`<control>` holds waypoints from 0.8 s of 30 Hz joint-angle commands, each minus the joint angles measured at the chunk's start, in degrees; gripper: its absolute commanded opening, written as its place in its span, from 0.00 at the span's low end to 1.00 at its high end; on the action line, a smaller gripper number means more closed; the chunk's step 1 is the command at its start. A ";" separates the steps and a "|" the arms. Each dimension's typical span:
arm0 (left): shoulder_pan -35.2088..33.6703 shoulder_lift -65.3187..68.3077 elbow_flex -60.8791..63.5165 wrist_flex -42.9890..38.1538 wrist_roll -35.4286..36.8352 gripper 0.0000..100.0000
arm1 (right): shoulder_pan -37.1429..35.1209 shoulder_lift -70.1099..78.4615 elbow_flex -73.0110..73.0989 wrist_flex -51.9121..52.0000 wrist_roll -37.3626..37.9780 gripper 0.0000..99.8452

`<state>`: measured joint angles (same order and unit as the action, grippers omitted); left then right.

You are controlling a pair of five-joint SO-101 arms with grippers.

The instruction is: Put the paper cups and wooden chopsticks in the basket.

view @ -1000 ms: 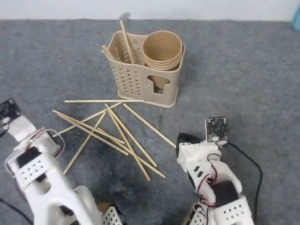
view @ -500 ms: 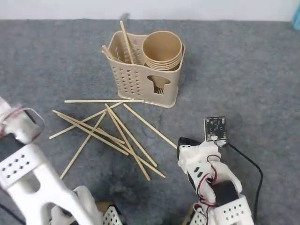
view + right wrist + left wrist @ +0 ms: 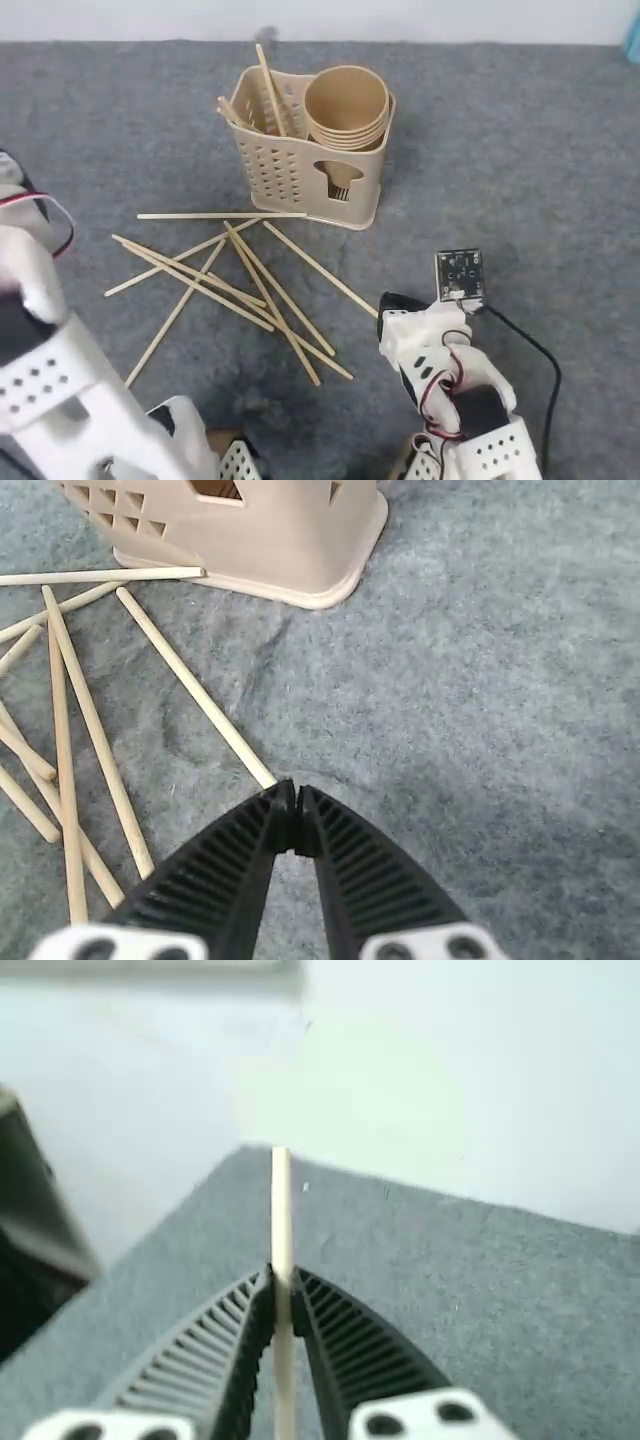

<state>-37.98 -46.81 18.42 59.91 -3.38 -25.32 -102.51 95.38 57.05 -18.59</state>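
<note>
A beige perforated basket (image 3: 305, 165) stands at the back of the grey carpet. A stack of paper cups (image 3: 346, 103) sits in one compartment and a few wooden chopsticks (image 3: 268, 92) stand in the other. Several loose chopsticks (image 3: 240, 285) lie crossed on the carpet in front of it. My left gripper (image 3: 283, 1285) is raised off the floor and shut on one chopstick (image 3: 281, 1210), pointing toward a pale wall. My right gripper (image 3: 295, 798) is shut with nothing in it, its tip just beside the end of a chopstick (image 3: 190, 688) in front of the basket (image 3: 260, 535).
The left arm's white body (image 3: 45, 360) rises over the lower left corner. The right arm (image 3: 450, 380) sits at the lower right, with its gripper (image 3: 387, 302) low near the pile. Open carpet lies to the right of the basket.
The left arm has swung up and toward the left edge. The right arm has hardly moved, and the chopsticks on the carpet lie as before.
</note>
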 commanded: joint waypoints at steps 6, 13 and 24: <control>6.86 -21.27 16.66 -13.19 -0.79 0.01 | 0.66 0.04 1.14 0.48 -0.26 0.01; 13.45 -26.11 27.30 -38.42 -0.70 0.01 | 0.66 0.04 1.14 0.48 -0.26 0.01; 31.30 -19.43 39.25 -80.35 -0.62 0.01 | 0.75 0.04 1.14 0.31 -0.26 0.01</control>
<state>-9.76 -68.88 57.63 -10.07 -3.65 -25.32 -102.51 95.38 57.14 -18.59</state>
